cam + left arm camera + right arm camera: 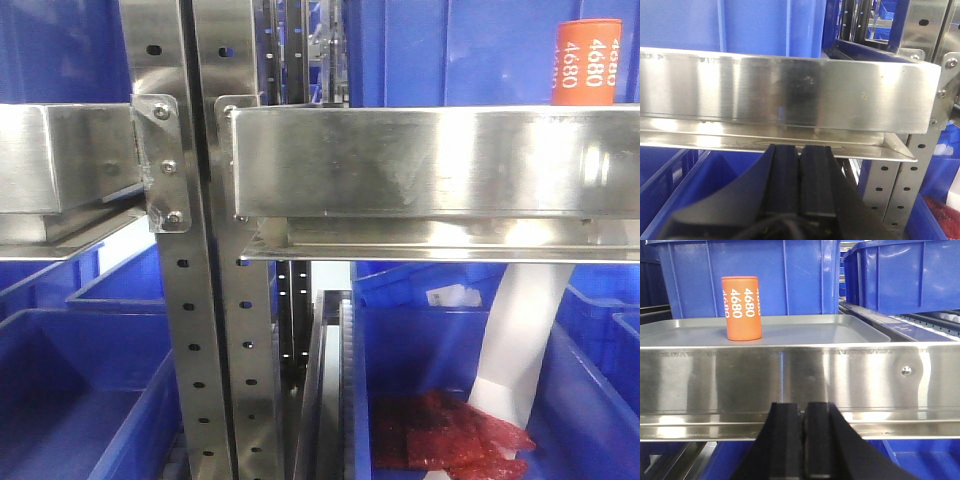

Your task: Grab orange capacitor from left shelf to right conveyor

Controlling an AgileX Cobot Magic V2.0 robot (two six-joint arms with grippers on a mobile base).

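Looking along the left shelf (pixel 400 160) at the height of its front steel rail. Shows one orange capacitor (pixel 742 308), upright on a shallow silver tray (pixel 840 327), in its left part, back from the near rim, with bare tray surface free to its right and in front. Stands just before the wall of a blue bin (pixel 765 270). Appears in the front view only at the top right corner, above the rail.

Counting: one capacitor, one tray, two blue bins behind the tray, two perforated uprights (pixel 205 330) side by side.

Finding the left jaws closed, black fingers (pixel 782 175) pressed together, holding nothing, just under the rail's lower lip; contact with it cannot tell. Finding the right jaws also closed and empty, below the rail, lower and right of the capacitor, well apart from it.
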